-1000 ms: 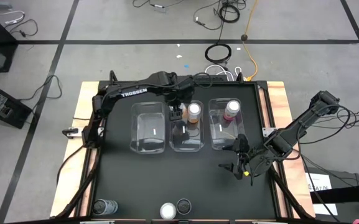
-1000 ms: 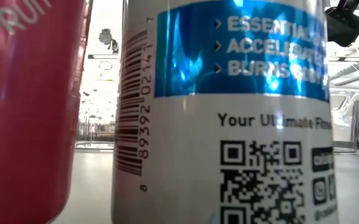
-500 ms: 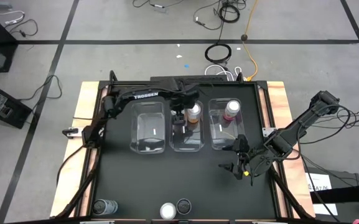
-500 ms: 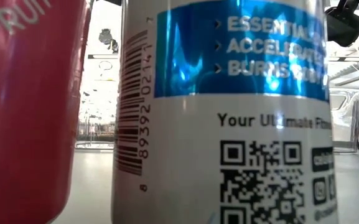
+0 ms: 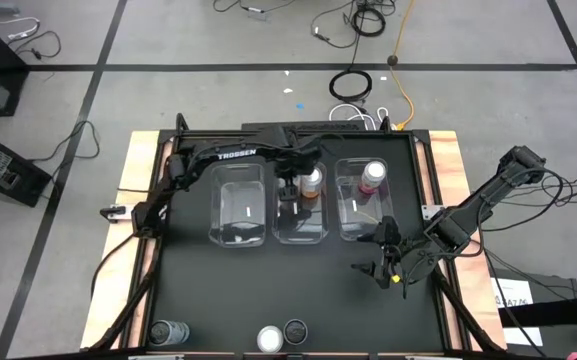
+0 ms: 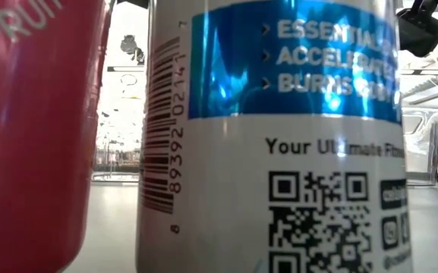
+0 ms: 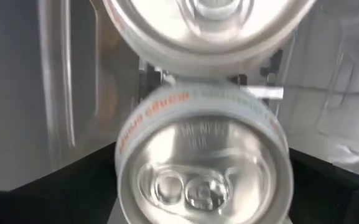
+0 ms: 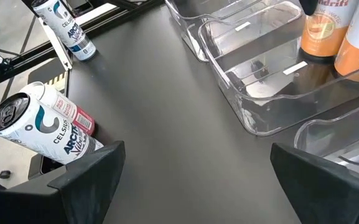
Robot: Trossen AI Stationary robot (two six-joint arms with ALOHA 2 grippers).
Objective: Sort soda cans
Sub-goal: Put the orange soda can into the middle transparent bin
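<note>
My left gripper reaches down into the far end of the middle clear bin. It is open around an orange soda can, which the gripper hides in the high view. A second orange can stands upright right beside it. A pink can stands in the right bin. The left bin holds no can. Three more cans stand at the near edge: a dark grey one, a white-topped one and a dark one. My right gripper waits open near the right bin's near end. My left gripper comes at the orange can from above, pointing down. In the left wrist view a dark finger stands on each side of the can's upper wall, just under the silvery top. The can is upright inside the middle bin, beside the other orange can.
In the low view, the pink can and a white-and-blue can fill the picture close up. Bare black table lies between the bins and the near-edge cans. Wooden table edges and cables run along both sides.
My left arm has sunk lower and flatter over the middle bin, bringing its gripper down into the bin next to the standing orange can. Over the last half second it has moved only a little, its gripper opening.
</note>
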